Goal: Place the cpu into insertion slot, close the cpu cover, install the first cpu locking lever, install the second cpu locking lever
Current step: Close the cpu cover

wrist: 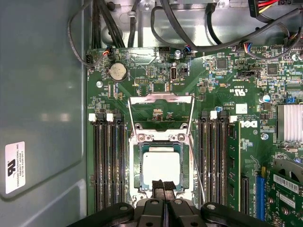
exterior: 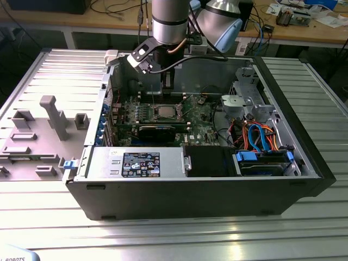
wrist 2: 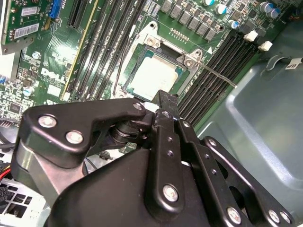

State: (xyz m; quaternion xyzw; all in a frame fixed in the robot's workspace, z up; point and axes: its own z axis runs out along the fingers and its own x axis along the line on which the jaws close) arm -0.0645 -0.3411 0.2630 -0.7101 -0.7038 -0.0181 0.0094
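Your cpu (wrist: 161, 166) already lies in the insertion slot (wrist: 138, 161). The cpu cover (wrist: 161, 98) stands open. Your end effector (wrist: 164, 183), fingers pressed together, hovers at the cpu's edge. Closing the cover seems the step in hand, and it needs a gentle push down.

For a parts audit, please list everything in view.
metal table: one, grey, beneath everything
computer case: one, black, open, on the metal table
motherboard: one, green, inside the computer case
insertion slot: one, metal-rimmed, on the motherboard
cpu: one, silver-grey, in the insertion slot
cpu cover: one, silver, swung open beside the insertion slot
memory slots: two banks, black, flanking the insertion slot
coin battery: one, silver, on the motherboard
cables: several, orange and blue, exterior view's right of the case
claw: one, black, shut, close over the cpu
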